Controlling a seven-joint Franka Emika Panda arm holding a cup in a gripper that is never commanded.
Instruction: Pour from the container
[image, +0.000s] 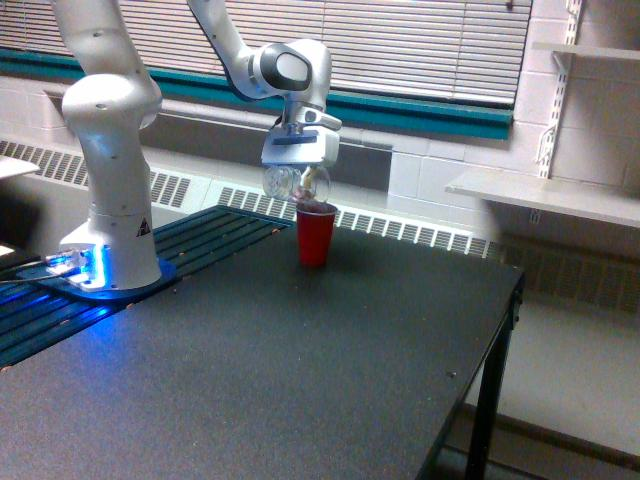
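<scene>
Gripper of the white Panda arm hung above the far side of the dark table, its jaws closed on the container — a small clear plastic cup tipped over on its side, held just above and a little toward the exterior view's left of the red cup. The clear cup's mouth seemed to point toward the red cup's rim, though the see-through plastic made its outline hard to trace. Few of the pinkish-red bits could be made out inside it (the cup looked mostly clear, with a faint reddish tint low down near the red cup's rim). The red cup stood upright on the table, directly below the gripper and near the table's back edge; what lay inside it could not be seen from this angle. The arm's base sat at the exterior view's left, lit blue at its foot — well apart from both cups.
</scene>
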